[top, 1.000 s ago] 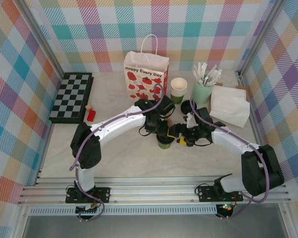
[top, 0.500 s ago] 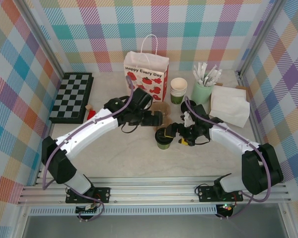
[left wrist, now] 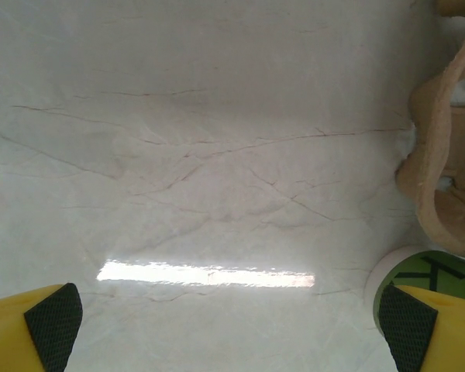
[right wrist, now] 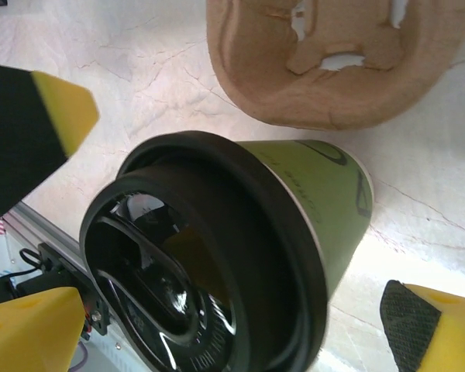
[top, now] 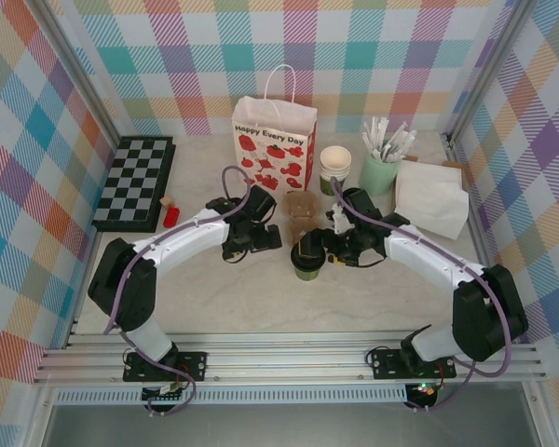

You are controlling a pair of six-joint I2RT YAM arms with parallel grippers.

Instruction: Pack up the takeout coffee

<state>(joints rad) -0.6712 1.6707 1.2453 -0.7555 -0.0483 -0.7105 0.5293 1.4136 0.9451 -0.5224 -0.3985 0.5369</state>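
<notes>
Marble tabletop (top: 214,298) bears takeout coffee (top: 307,260) near "Happy Every Day" bag (top: 274,149); left claw (left wrist: 231,329) and right claw (top: 326,250) gape (empty).

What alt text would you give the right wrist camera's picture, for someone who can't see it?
A green paper coffee cup with a black lid stands on a pale marble table, between the yellow fingers of the open right gripper. A brown pulp cup carrier lies close beyond it.

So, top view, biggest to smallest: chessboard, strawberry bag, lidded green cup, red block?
White strawberry paper bag and checkered chessboard: too alike to rank.
Then green paper cup with black lid.
Last small red block.
</notes>
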